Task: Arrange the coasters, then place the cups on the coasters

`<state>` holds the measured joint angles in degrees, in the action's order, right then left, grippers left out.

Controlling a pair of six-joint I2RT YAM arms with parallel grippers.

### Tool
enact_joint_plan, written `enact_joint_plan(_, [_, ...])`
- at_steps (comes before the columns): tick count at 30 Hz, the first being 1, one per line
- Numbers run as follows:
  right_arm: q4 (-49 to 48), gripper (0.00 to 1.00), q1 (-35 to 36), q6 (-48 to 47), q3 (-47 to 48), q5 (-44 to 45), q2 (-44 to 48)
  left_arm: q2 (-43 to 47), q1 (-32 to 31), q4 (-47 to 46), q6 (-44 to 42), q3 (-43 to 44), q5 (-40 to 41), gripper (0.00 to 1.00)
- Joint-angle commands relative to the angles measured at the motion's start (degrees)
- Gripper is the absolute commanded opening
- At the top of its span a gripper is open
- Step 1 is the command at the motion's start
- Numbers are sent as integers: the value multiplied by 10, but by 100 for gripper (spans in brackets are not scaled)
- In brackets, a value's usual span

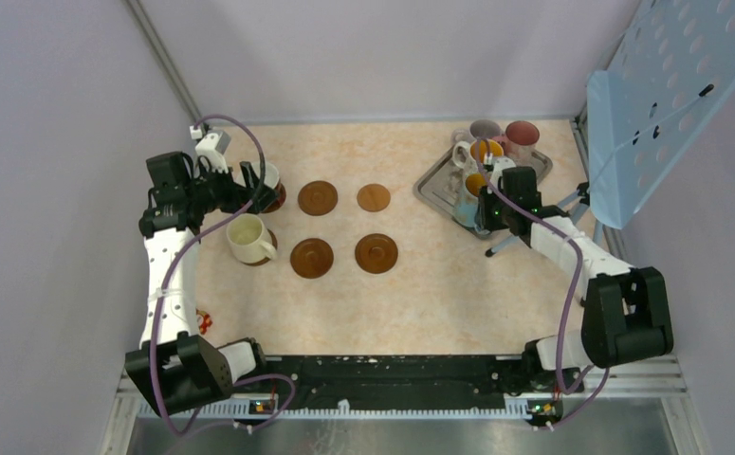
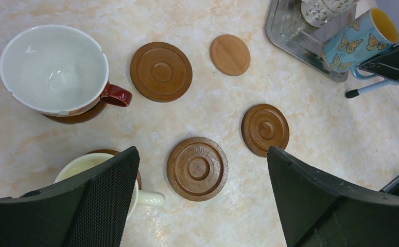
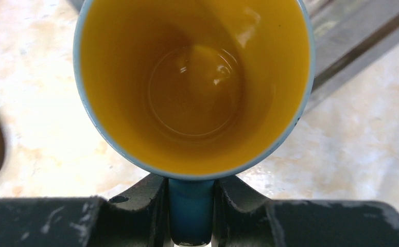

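- Two cups (image 2: pixel 53 67) stand on coasters at the left of the table (image 1: pixel 439 284); four coasters (image 2: pixel 161 71) lie bare, waiting for the rest.
- Right pincer (image 3: pixel 191 203) clamps the handle of the blue cup (image 3: pixel 194 82) at the tray (image 1: pixel 430 194), arm stretched forward, probably to lift it.
- Left pincer (image 2: pixel 202 154) hovers wide and empty over the left cups.

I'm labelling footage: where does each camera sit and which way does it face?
Top external: above, behind the bases, looking down on the table; both arms show.
Left wrist: faces down over coasters; open left gripper frames it.
Right wrist: looks into the blue mug, handle in right gripper.
Shared: all three show that mug.
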<state>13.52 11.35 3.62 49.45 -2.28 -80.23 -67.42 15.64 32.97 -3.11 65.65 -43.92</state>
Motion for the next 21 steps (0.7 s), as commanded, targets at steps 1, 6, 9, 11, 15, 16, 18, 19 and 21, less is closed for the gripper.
enact_joint_plan(1, [-64,0,9,-33,37,-117,53,15,1,-24,2,-3,-14,99])
enact_joint_plan(6, [-75,0,85,-70,82,-131,43,13,1,-22,1,-3,-17,99])
enact_joint_plan(9, [-72,0,133,-82,136,-123,5,9,1,-19,2,0,-21,99])
enact_joint_plan(11, [-72,0,160,-90,178,-111,-24,7,2,-14,2,4,-23,99])
enact_joint_plan(15, [-64,0,209,-95,267,-82,-101,5,5,-9,1,9,-31,99])
enact_joint_plan(16, [-62,0,218,-89,297,-72,-121,5,7,-9,2,10,-30,99])
enact_joint_plan(18, [-64,0,234,-75,337,-56,-159,5,9,-9,4,12,-31,99])
enact_joint_plan(19, [-67,0,241,-68,356,-49,-178,6,10,-9,4,13,-33,99])
enact_joint_plan(21, [-72,0,258,-62,390,-35,-210,6,12,-9,5,14,-32,99])
